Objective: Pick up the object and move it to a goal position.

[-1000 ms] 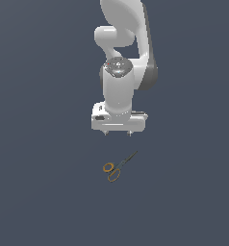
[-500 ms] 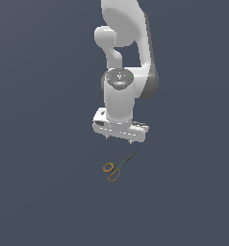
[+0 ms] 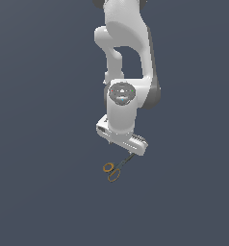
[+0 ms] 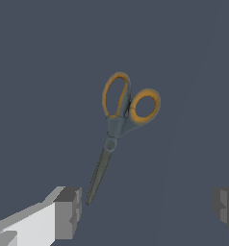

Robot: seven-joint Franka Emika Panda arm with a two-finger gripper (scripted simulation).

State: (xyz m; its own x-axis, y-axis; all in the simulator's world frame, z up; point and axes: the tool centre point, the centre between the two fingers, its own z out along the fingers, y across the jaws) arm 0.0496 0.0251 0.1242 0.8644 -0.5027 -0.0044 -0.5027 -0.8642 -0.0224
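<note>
The wide-open pincer (image 4: 147,209) hovers over the blade tip of the scissors (image 4: 120,128), whose handles lie beyond it on the table (image 3: 39,192), so closing here risks pinching only thin blade and slipping.

— What's different from a second ago?

— The gripper (image 3: 122,144) has come down. It was hanging well above the scissors (image 3: 117,168); now in the exterior view its lower edge sits just over the blade tips.

— Same attitude?

— No. The hand was nearly level across the frame; now it is tilted and turned, its end toward the exterior view's right lower than the other. The wrist above it has dropped with it.

— And the jaws?

— Spread wide in the wrist view, nothing between them.
</note>
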